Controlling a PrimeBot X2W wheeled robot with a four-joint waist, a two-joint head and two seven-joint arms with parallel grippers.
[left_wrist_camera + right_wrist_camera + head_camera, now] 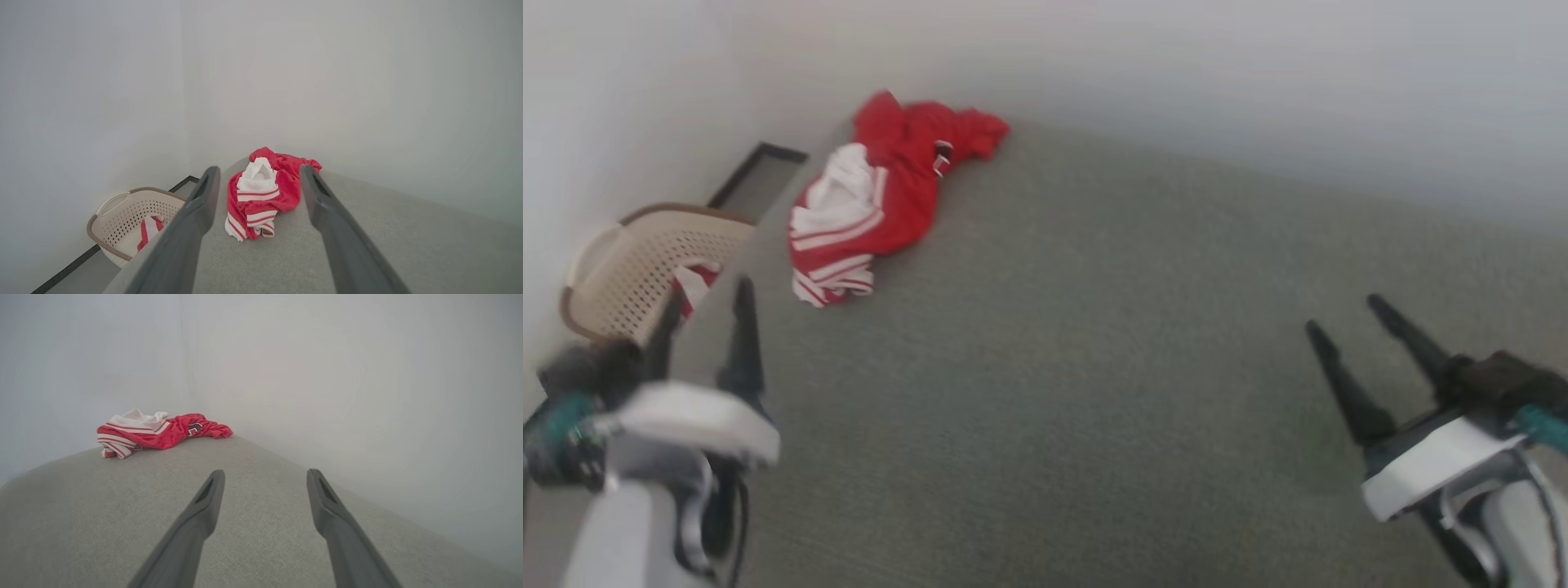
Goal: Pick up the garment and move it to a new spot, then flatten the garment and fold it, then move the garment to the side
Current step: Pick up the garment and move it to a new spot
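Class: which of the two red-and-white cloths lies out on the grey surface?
The larger, mostly red garment, crumpled near the corner; the small striped cloth sits inside the beige basket.

Left gripper [708,292] and right gripper [1342,314] low at either side, fingers [1343,384] spread apart.

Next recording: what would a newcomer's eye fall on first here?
The crumpled red-and-white garment lies at the far left of the grey surface, close to the wall. Off the surface's left edge, a beige basket holds a small striped cloth. The left gripper and right gripper hover open, empty.
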